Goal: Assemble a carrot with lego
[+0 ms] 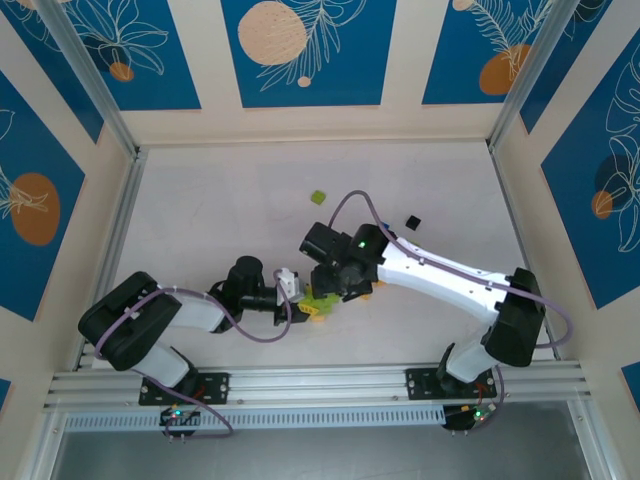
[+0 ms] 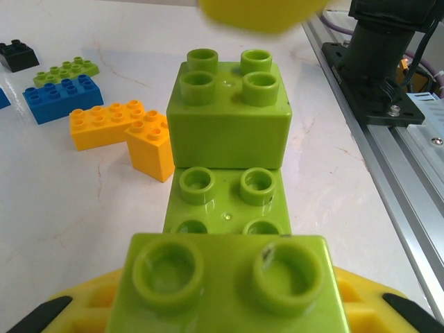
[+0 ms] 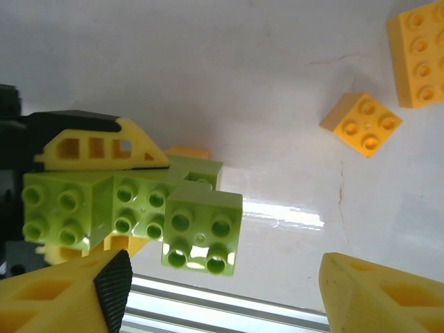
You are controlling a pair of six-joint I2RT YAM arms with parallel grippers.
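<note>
White table (image 1: 200, 220), cream walls round it with blue panels (image 1: 305, 50) of orange discs and sketched leaves, and a slotted aluminium rail (image 1: 320, 382) along the near edge. Down by that near edge, about midway between the two arm bases, was the action. The left gripper (image 1: 313, 303) was clamped on a lime green stack (image 2: 227, 125), and the left wrist view gave a very close look at it. One four-stud brick was pinched between the yellow fingers (image 2: 76, 305), a flat green plate ran out from under it, and a second four-stud brick sat on the plate's far end.

The right gripper (image 3: 222, 270) hung over that free end with its yellow fingers spread wide apart, gripping nothing.

And the neighbours! Beside the stack, on the side away from the rail, lay a long orange brick (image 2: 104, 125) with a small orange brick (image 2: 151, 147) just beside its end. Further off were a blue brick (image 2: 62, 97), a thin lime plate (image 2: 66, 69) and a little black brick (image 2: 17, 54). From above, the right forearm covered most of these, while a lone lime piece (image 1: 318, 197) lay in the open towards the table's middle. Beyond the stack on the rail side stood the right arm's black base (image 2: 388, 62). A blurred yellow shape (image 2: 263, 14) crossed the top of the left wrist view, too close to make out.
</note>
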